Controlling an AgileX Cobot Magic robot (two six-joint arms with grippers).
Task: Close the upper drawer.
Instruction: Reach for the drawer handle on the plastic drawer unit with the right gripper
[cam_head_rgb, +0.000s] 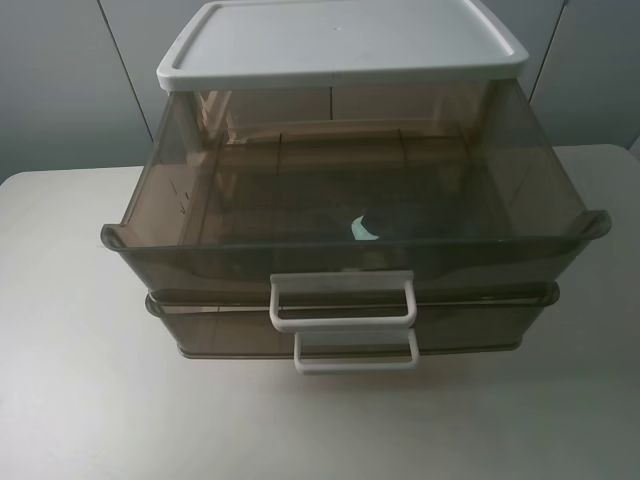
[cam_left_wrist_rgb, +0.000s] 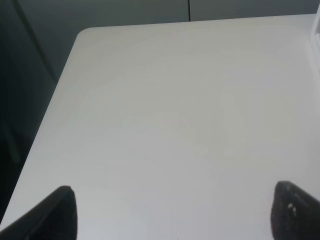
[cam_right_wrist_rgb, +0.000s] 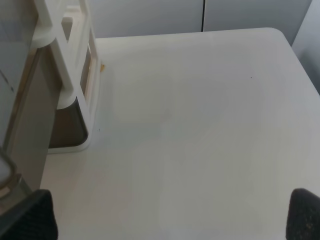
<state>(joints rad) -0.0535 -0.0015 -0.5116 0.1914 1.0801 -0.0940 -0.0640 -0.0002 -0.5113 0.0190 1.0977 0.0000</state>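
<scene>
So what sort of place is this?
Probably a lab or robot test bench rather than a home: a plain white table, grey wall panels behind it, and a plastic drawer unit with its upper drawer pulled open.

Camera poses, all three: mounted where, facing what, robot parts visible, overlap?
Exterior high: high in front, looking down at the open upper drawer on the table; no robot parts.
Left wrist: over bare table; left gripper open, fingertips visible.
Right wrist: over table beside drawer unit; right gripper open, fingertips visible.
Shared: drawer unit, exterior and right wrist.
</scene>
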